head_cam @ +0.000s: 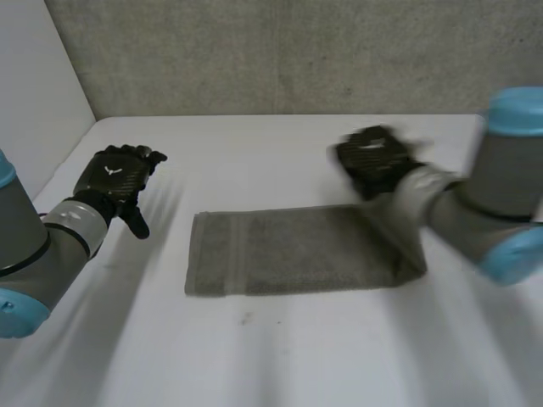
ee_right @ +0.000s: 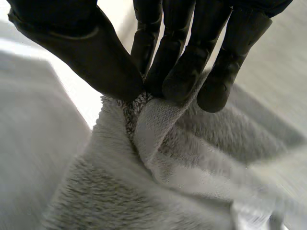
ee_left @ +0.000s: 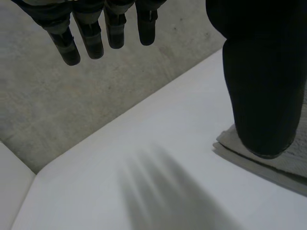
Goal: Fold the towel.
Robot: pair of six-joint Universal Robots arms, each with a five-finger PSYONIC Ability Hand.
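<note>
The head view looks down from behind onto the whole counter (head_cam: 280, 356). The wrist views sit close, facing along their fingers (ee_left: 91, 36); all three share the towel (head_cam: 288, 250).

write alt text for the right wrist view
The right hand pinches a bunched fold of the grey towel between its thumb and fingers, so the cloth rises in a peak to the fingertips. The rest of the towel spreads below the hand.

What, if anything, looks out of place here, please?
Nothing stands out. The towel lies flat except one end, pinched up by the fingers of the right hand; the left hand is open beside it.
</note>
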